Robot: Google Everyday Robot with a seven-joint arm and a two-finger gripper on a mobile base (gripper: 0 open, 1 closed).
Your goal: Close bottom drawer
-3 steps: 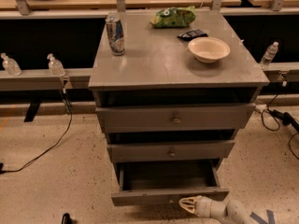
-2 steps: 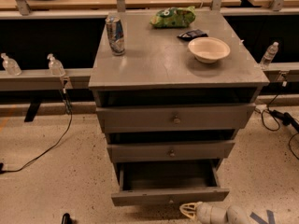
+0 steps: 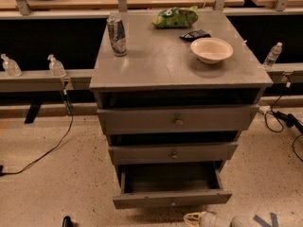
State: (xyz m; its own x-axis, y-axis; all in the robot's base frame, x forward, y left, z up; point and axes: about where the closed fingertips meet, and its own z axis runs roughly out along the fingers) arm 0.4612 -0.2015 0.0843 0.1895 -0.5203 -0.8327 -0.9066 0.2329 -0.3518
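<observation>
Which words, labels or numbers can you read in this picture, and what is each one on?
Can: label too blurred to read.
Green bag: print too blurred to read.
Dark packet: nothing readable.
Blue floor mark: unclear.
Bottom drawer, and the tool low in front of it: no text.

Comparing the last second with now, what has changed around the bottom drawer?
The gripper slid down the frame, from overlapping the lower edge of the bottom drawer to just below it, near the picture's lower edge. It took hold of nothing. The bottom drawer stays pulled out as before; the can, bowl and green bag are unmoved.
</observation>
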